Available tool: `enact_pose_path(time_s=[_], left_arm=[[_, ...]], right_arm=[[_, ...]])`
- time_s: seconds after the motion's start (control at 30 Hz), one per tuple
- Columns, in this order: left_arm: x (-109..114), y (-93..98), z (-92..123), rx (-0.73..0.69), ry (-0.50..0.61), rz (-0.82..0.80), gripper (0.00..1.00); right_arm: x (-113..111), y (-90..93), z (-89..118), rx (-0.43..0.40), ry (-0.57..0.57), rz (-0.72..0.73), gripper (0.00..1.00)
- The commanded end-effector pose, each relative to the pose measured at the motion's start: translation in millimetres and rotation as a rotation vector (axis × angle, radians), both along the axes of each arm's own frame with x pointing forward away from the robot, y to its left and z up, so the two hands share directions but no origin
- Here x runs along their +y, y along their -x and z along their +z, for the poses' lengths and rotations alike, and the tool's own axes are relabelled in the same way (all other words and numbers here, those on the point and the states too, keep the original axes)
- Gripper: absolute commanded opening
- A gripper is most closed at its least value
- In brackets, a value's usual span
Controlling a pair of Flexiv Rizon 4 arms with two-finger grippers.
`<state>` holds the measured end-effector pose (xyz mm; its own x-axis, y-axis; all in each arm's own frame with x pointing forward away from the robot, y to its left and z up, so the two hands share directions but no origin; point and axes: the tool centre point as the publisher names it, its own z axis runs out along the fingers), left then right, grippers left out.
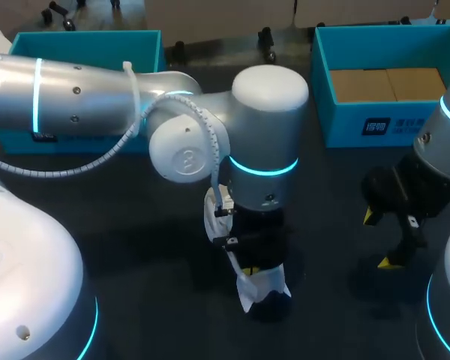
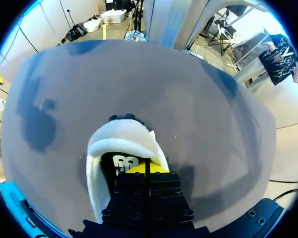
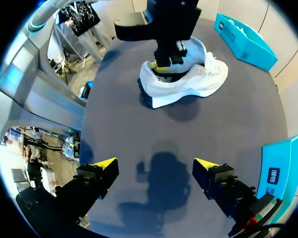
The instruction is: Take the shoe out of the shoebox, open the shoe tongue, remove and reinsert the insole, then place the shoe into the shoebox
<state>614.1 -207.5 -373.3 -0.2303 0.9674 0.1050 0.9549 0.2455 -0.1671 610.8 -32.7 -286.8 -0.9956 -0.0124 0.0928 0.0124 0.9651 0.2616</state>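
One teal shoebox (image 1: 82,35) stands far left, a second shoebox (image 1: 345,124) far right. The left arm (image 1: 82,90) hides much of the single white shoe (image 3: 193,82) lying mid-table, the left gripper (image 2: 146,168) pressed closed inside its opening. The right gripper (image 3: 154,163) hangs spread wide at near right

Left arm (image 1: 97,94) lies across to the middle, fingers (image 2: 139,169) pressed together; right gripper (image 3: 155,164) hangs, fingers wide apart

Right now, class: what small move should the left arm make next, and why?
Probably raise the left pincer slightly. It is shut inside the white shoe, over the black insole, while the right pincer hangs open, clear of it. Whether the insole is gripped, I cannot tell.
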Motion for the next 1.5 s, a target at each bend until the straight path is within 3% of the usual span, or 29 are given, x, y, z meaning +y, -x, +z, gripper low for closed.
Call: enact_pose_path(time_s=[0.03, 0.37, 0.63, 0.77, 1.17, 1.5], left_arm=[[-11.3, -1.4, -24.2, 0.009, -0.037, 0.006, 0.00], [-11.8, -7.0, -44.8, 0.035, -0.024, 0.026, 0.00], [-5.0, -7.0, 3.1, 0.015, 0.082, 0.035, 0.00], [-6.0, -3.4, 12.8, 0.084, 0.113, 0.045, 0.00], [-24.1, 9.9, -16.8, 0.219, 0.085, 0.091, 0.00], [-20.3, 14.8, -36.1, 0.100, 0.072, 0.092, 0.00]], right_arm=[[0.6, 0.1, -1.2, -0.001, 0.001, 0.000, 1.00], [0.6, 0.1, -1.2, -0.001, 0.001, 0.000, 1.00], [0.6, 0.1, -1.2, -0.001, 0.001, 0.000, 1.00], [0.6, 0.1, -1.2, -0.001, 0.001, 0.000, 1.00], [0.6, 0.1, -1.2, -0.001, 0.001, 0.000, 1.00], [0.6, 0.1, -1.2, -0.001, 0.001, 0.000, 1.00]])
